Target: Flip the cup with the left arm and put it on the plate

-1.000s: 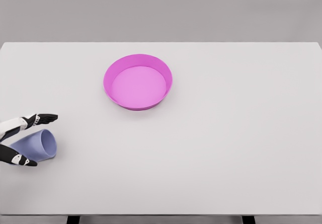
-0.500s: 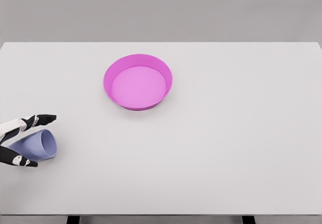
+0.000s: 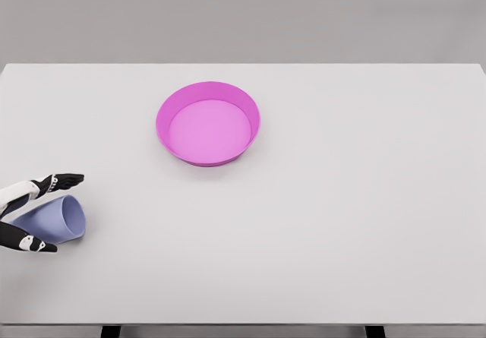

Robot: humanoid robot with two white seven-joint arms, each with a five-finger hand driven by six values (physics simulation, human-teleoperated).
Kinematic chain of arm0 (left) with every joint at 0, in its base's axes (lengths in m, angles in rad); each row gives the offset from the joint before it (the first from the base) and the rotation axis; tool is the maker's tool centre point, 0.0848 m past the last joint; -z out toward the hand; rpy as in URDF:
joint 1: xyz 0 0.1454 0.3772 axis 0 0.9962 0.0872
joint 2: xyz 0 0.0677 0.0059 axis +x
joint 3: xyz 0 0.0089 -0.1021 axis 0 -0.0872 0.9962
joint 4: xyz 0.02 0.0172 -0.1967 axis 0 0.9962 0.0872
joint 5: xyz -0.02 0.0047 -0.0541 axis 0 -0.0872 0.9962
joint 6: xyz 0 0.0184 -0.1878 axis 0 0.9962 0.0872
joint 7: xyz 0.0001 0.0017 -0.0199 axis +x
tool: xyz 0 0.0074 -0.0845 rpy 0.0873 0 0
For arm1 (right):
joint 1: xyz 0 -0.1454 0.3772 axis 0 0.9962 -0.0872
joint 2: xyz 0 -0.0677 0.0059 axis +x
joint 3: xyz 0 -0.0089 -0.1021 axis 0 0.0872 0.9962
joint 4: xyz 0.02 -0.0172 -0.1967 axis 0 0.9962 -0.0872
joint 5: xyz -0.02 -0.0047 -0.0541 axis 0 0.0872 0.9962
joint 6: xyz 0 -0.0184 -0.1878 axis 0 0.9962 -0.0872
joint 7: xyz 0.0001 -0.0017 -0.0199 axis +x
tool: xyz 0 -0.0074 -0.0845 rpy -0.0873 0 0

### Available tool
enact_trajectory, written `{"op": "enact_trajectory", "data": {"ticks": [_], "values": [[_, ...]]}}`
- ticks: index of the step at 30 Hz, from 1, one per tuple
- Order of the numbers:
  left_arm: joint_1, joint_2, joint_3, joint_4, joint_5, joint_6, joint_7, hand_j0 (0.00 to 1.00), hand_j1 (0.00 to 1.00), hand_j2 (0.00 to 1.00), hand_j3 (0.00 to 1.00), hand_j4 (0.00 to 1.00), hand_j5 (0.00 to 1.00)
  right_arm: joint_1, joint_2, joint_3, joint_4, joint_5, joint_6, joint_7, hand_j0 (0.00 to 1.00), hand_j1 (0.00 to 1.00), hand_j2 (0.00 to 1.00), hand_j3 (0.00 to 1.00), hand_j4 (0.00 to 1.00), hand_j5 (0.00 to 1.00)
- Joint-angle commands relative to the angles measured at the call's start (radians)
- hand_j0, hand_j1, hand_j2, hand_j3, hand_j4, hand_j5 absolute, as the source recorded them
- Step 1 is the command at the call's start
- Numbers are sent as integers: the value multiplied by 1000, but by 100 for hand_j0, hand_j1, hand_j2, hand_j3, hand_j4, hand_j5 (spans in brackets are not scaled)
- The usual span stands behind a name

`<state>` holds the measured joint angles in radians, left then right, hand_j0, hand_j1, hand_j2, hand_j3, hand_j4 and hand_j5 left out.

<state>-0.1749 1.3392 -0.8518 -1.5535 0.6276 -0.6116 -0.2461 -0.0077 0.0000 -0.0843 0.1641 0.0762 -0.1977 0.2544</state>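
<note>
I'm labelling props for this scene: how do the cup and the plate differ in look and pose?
The cup is pale lavender-blue; the plate is bright magenta. The cup lies on its side with its mouth facing right, while the plate sits flat, opening upward. The cup is near the table's left edge between the fingers of the left hand; the plate stands alone farther back, nothing in it. Both are plain, round and rest on the white table.
</note>
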Motion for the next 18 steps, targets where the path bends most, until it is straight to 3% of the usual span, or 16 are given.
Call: {"op": "enact_trajectory", "data": {"ticks": [1, 18], "values": [[2, 2, 0, 0, 4, 1, 16, 100, 100, 100, 100, 100, 100, 0, 0, 0, 0, 1, 0, 0, 100, 100, 100, 100, 100, 100], [9, -3, -1, 0, 1, 1, 28, 98, 98, 98, 98, 98, 98, 0, 0, 0, 0, 1, 0, 0, 100, 100, 100, 100, 100, 100]]}}
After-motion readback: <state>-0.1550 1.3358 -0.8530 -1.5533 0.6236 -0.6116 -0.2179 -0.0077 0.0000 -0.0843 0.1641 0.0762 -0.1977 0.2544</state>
